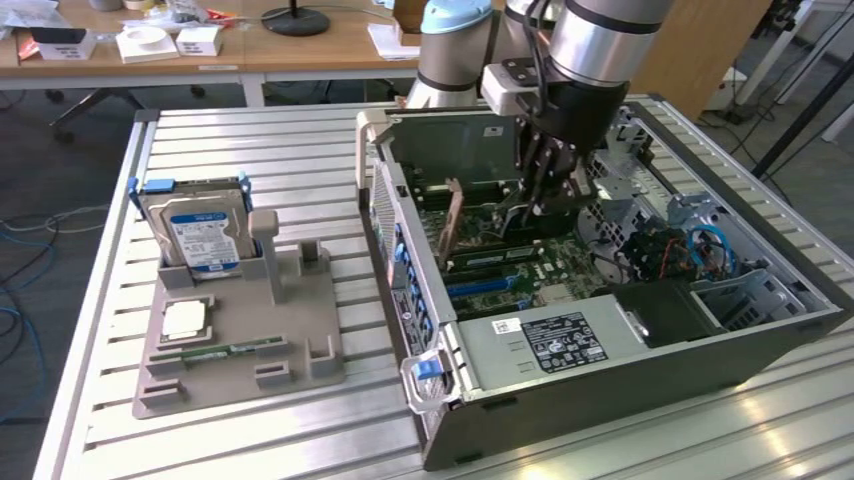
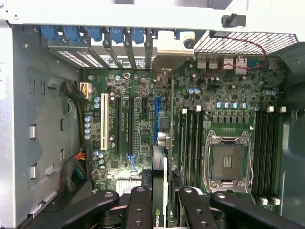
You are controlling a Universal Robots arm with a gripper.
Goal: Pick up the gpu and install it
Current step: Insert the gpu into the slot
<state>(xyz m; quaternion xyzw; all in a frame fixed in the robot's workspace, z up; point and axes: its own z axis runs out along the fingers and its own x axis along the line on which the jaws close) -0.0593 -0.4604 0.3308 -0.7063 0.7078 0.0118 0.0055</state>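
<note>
Okay, gpu point(image 2: 157, 215) on edge, pinched in my claw point(image 2: 164, 200), low inside the open case point(image 1: 601, 420), over the motherboard point(image 2: 228, 95) by the blue slot point(image 2: 156, 119). Pickup done, install step in hand; seated or not, I can't tell. Seating, I judge, calls for card edge lined with slot, straight push down

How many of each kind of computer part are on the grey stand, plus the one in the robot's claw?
Hard drive: 1
Square chip: 1
Green memory stick: 1
Graphics card, held in the claw over the open computer: 1
Total: 4
</note>
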